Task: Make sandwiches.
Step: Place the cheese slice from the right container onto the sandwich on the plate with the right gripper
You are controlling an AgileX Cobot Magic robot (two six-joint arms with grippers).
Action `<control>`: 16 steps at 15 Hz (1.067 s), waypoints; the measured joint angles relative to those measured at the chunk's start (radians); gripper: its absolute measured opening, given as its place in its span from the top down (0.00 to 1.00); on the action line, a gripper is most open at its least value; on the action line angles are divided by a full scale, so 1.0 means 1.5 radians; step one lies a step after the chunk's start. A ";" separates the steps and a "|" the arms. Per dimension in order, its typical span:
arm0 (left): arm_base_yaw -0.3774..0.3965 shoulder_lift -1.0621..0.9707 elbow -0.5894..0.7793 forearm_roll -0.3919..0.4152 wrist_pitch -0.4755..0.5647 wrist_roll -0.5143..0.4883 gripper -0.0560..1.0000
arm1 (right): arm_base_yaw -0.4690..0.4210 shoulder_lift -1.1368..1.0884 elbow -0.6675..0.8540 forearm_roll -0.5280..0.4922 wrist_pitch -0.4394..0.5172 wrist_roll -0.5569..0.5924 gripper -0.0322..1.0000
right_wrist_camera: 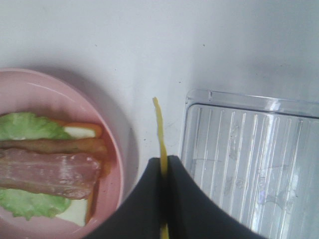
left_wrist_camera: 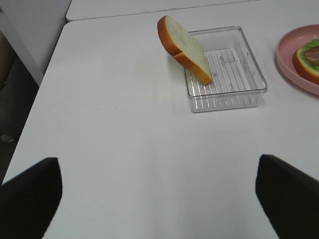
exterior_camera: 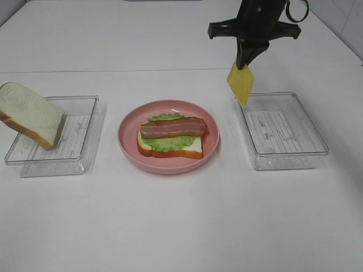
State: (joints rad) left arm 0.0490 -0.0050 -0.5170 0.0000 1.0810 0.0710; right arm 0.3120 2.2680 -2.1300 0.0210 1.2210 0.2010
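Right gripper (exterior_camera: 244, 62): arm cut off by the top edge of the high view, only the dark wrist and fingers show. Clamped on the top of the cheese slice (exterior_camera: 241, 84), which hangs in the air above the table (exterior_camera: 170, 226), over the gap between the pink plate (exterior_camera: 122, 139) and the right tray (exterior_camera: 283, 133), near that tray's far corner. In the right wrist view the cheese (right_wrist_camera: 158, 129) is edge-on, just a thin yellow line with its end buried between the black fingers (right_wrist_camera: 139, 204).

Left gripper (left_wrist_camera: 158, 167): only two dark finger ends (left_wrist_camera: 32, 199) show, cropped by the lower corners. They stand wide apart with nothing between, over bare table.

On the plate, the bacon strip (exterior_camera: 172, 127) covers most of the lettuce leaf (exterior_camera: 167, 141), so only its frilly green edge shows. Of the base bread slice (exterior_camera: 195, 148) only the brown crust and a white corner are visible.

Loose bread slice (exterior_camera: 31, 113): tilted, lower end in the left tray (exterior_camera: 79, 105), upper end sticking out past the tray wall and clipped by the frame edge.

Both trays are clear rigid plastic, rectangular, with ribbed floors. The plate is round, smooth and glossy. The bread is white and spongy, the cheese flat and square, the bacon reddish-brown and streaked. The table is matte white.
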 joint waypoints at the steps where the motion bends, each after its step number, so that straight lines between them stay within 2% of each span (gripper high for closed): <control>1: 0.000 0.000 0.000 0.000 0.000 0.000 0.02 | 0.000 -0.050 0.002 0.039 0.001 -0.005 0.95; 3: 0.000 0.000 0.000 0.000 0.000 0.000 0.02 | 0.000 -0.100 0.027 0.087 0.000 -0.020 0.95; 6: 0.000 0.000 0.000 0.000 0.000 0.000 0.02 | 0.000 -0.150 0.117 0.147 -0.002 -0.046 0.95; 7: 0.000 0.000 0.000 0.000 0.000 0.000 0.02 | 0.000 -0.167 0.166 0.189 -0.017 -0.065 0.95; 10: 0.000 0.000 0.000 0.000 0.000 0.000 0.02 | 0.000 -0.185 0.302 0.393 -0.113 -0.179 0.95; 13: 0.000 0.000 0.000 0.000 0.000 0.000 0.02 | 0.001 -0.181 0.351 0.541 -0.175 -0.273 0.95; 16: 0.000 0.000 0.000 0.000 0.000 0.000 0.02 | 0.002 -0.176 0.352 0.547 -0.188 -0.277 0.95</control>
State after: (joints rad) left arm 0.0490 -0.0050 -0.5170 0.0000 1.0810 0.0710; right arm 0.3150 2.0040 -1.6020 0.8420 0.9390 -0.2150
